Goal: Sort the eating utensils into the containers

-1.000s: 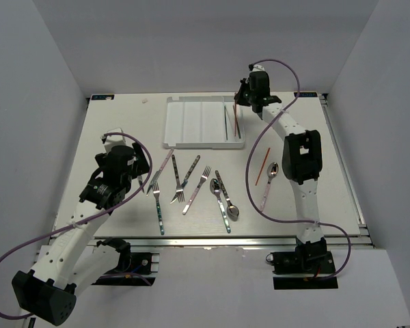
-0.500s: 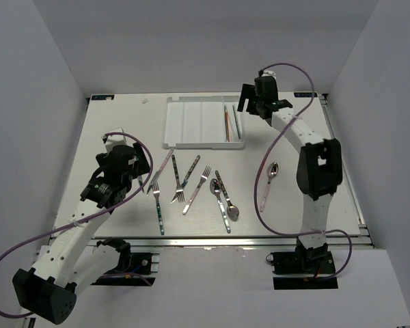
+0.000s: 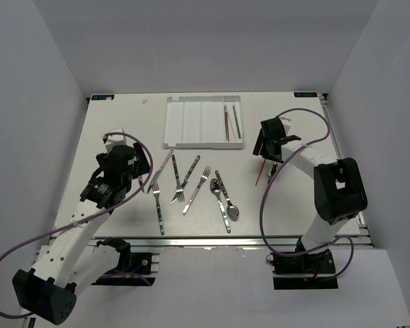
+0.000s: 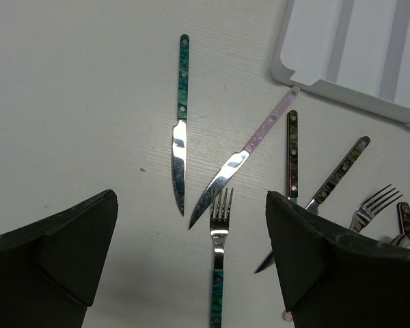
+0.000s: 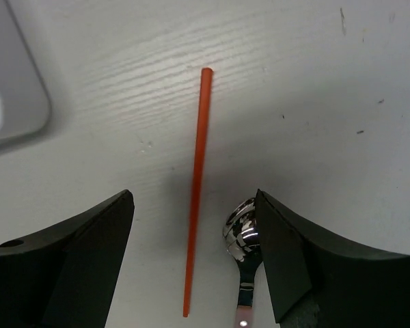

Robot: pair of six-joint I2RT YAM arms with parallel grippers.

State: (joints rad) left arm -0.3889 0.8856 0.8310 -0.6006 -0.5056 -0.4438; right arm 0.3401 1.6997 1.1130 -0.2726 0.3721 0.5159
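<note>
– Right gripper [image 5: 195, 270] jaws spread wide, gripping nothing.
– Red chopstick [image 5: 196, 191]?
– Flat on the table [image 5: 328, 102], between the fingers. Spoon [image 5: 240, 234] just beside it, by the right finger.

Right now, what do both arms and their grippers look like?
The left arm and right arm have white links with black joint housings, and a thin purple cable loops alongside each. The left gripper and right gripper each end in two broad, matte black, wedge-shaped fingers.
</note>
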